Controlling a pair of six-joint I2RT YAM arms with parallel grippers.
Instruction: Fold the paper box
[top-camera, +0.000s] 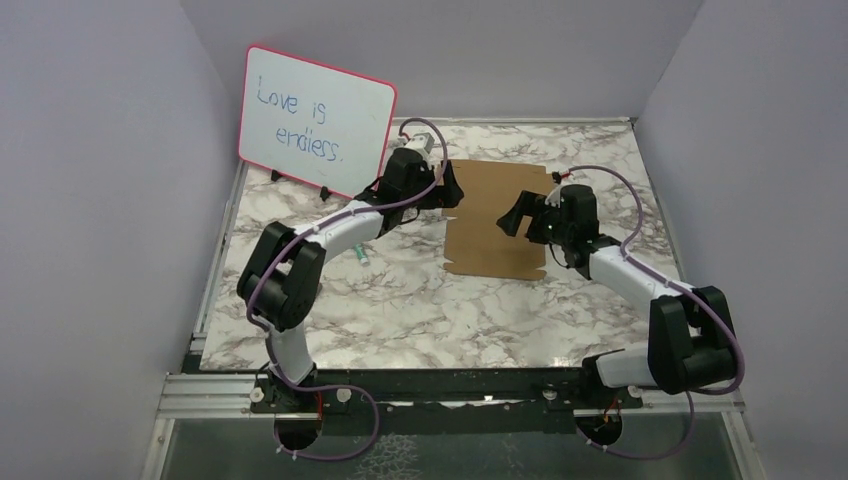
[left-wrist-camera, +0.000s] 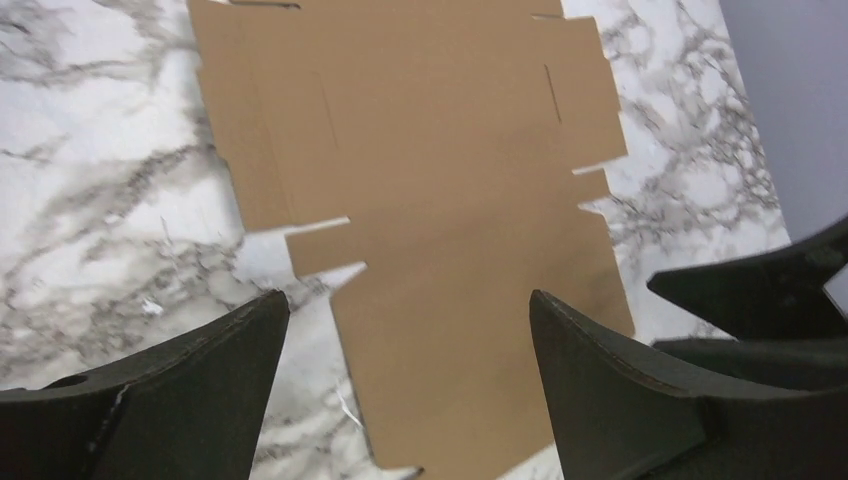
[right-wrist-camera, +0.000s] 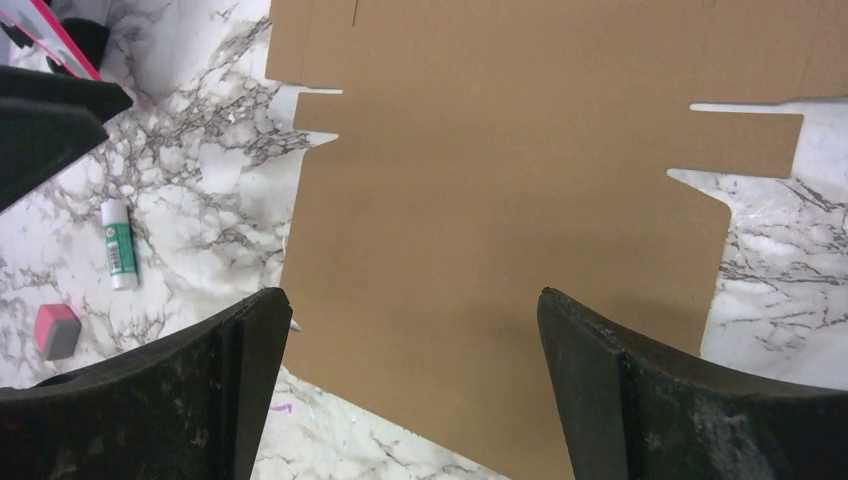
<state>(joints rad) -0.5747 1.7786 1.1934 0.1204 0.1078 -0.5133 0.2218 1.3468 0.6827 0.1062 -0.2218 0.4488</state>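
Cardboard lies flat beneath both our grippers: the paper box (top-camera: 497, 220) is an unfolded die-cut sheet on the marble table (top-camera: 400, 300), its notched flaps spread out. Our left gripper (left-wrist-camera: 408, 300) hangs over one side edge of the sheet, fingers spread wide with nothing between them; the sheet runs under its gap and on ahead of it. Our right gripper (right-wrist-camera: 410, 295) faces it from the opposite side, fingers equally wide apart and empty, with the sheet below and ahead. No fingertip touches the cardboard. Left of the right gripper lie a glue stick (right-wrist-camera: 118, 243) and a pink eraser (right-wrist-camera: 57, 330), apart from the sheet. Behind the left gripper stands a pink-framed whiteboard (top-camera: 316, 120)
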